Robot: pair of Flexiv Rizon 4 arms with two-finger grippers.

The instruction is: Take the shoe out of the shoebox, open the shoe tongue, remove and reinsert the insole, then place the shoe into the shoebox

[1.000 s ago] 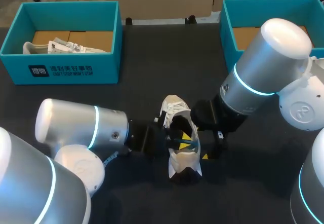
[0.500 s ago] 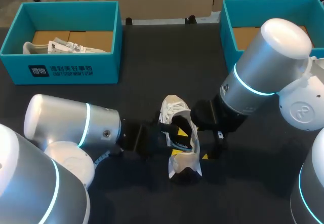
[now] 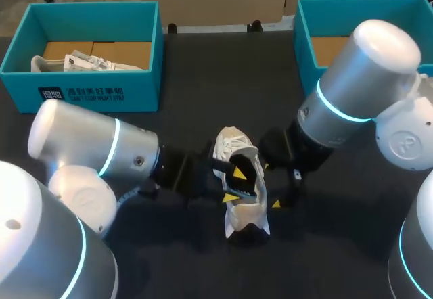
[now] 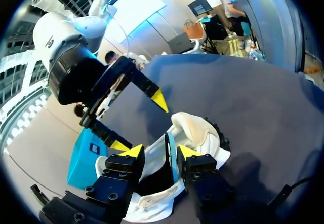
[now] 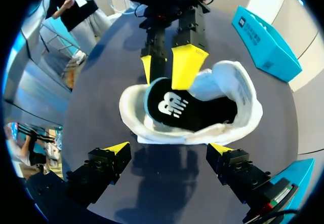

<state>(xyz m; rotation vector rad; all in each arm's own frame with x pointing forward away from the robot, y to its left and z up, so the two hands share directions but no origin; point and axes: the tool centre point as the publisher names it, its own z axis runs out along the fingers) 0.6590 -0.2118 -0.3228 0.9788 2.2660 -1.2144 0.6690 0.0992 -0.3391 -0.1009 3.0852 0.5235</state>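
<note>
The white shoe [image 3: 241, 208] lies on the dark table between both arms, with its black insole [image 5: 174, 107] lying inside it. My left gripper [image 3: 234, 185] is at the shoe's opening, one finger over the insole and the other outside the shoe's wall. In the left wrist view the insole's teal edge [image 4: 172, 159] and the shoe's wall stand between its parted fingers, so the left gripper [image 4: 160, 152] is open. My right gripper [image 5: 168, 148] stands wide open beside the shoe [image 5: 230, 89], touching nothing.
A teal shoebox [image 3: 81, 89] at the back left holds another white shoe [image 3: 88, 62] and paper. A second teal box [image 3: 304, 35] stands at the back right, behind my right arm. Bare table lies in front of the shoe.
The left gripper held the insole's teal edge lifted a second ago. It has since opened and drawn back a little to the left and up, and the insole lies down inside. The right gripper has hardly moved.
</note>
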